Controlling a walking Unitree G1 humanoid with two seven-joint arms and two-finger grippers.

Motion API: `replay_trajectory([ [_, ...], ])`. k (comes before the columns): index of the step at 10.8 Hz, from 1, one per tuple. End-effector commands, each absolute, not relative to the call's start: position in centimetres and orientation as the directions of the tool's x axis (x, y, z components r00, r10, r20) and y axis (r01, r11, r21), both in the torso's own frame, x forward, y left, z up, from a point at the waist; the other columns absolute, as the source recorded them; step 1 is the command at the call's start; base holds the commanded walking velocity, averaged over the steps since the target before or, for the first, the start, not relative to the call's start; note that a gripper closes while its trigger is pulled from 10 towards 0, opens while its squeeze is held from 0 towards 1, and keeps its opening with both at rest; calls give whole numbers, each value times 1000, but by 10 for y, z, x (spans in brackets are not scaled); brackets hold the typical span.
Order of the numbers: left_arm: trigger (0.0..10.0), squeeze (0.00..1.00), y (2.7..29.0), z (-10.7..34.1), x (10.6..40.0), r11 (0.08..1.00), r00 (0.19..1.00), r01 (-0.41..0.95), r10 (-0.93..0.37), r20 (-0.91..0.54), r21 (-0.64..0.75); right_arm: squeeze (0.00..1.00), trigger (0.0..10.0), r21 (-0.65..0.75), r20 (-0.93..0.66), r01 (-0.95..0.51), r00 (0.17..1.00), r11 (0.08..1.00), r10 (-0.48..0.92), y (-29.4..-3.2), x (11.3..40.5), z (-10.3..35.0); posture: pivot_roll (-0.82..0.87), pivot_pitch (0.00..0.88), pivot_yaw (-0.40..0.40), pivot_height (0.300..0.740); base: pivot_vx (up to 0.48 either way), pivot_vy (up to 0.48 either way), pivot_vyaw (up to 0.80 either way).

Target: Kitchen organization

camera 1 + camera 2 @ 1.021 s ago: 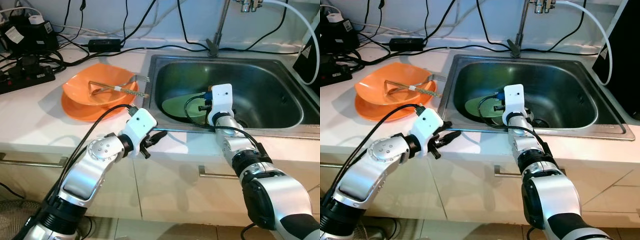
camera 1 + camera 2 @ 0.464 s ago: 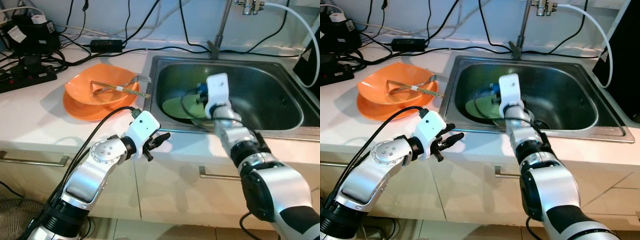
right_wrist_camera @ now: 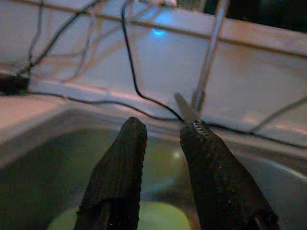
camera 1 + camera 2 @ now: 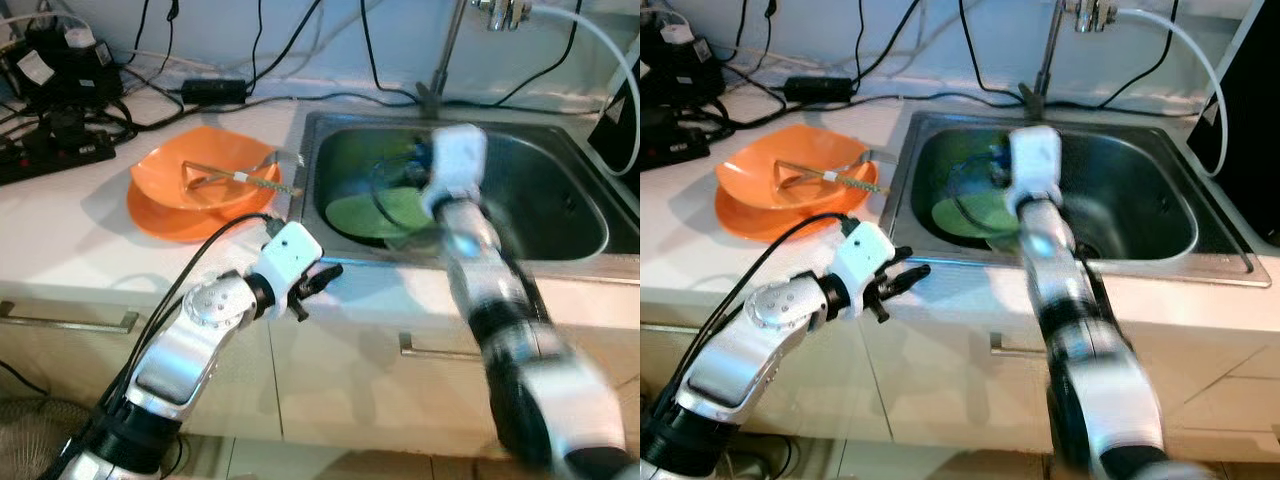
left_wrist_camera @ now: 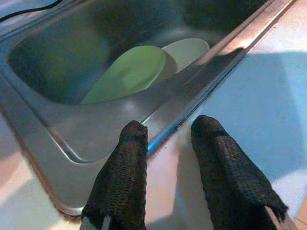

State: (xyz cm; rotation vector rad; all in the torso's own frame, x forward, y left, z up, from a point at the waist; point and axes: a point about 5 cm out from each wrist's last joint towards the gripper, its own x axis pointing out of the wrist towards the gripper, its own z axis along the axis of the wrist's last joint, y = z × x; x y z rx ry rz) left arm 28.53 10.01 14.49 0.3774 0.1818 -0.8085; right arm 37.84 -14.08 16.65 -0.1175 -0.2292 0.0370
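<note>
A white countertop [image 4: 60, 240] sits over cream cabinet drawers [image 4: 350, 375], with black cables [image 4: 150, 95] along the pale wall [image 4: 300, 30].

green plates [image 4: 372, 213] overlapping, in sink [image 4: 560, 170]

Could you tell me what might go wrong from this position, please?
The right gripper is over the sink near the faucet stem with its fingers open and empty; a further swing could hit it. Its own cable loops above the green plates and might snag. The left gripper sits at the sink rim and could scrape it.
</note>
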Motion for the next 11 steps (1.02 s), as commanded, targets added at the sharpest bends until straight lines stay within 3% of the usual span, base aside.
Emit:
replay_trajectory([
  [1,10000,0,101,136,285,628,674,737,-657,-338,249,0,10000,-84,270,4,963,996,18,-146,374,173,-36,13,-27,740,0,0,0],
  [3,10000,0,103,136,287,645,697,716,-641,-321,266,0,10000,-33,299,31,954,999,-20,-149,349,163,-42,15,-25,740,0,0,0],
  [7,10000,0,105,138,292,657,718,696,-631,-292,290,0,10000,-22,219,-47,974,999,50,-127,314,133,-46,16,-15,740,0,0,0],
  [9,10000,0,108,151,299,666,775,621,-598,-202,412,0,10000,-4,203,-66,977,998,65,-115,312,131,-45,15,-13,740,0,0,0],
  [11,10000,0,111,182,310,629,832,453,-552,-47,632,0,10000,17,190,-75,979,997,70,-107,312,130,-38,11,-13,740,0,0,0],
])
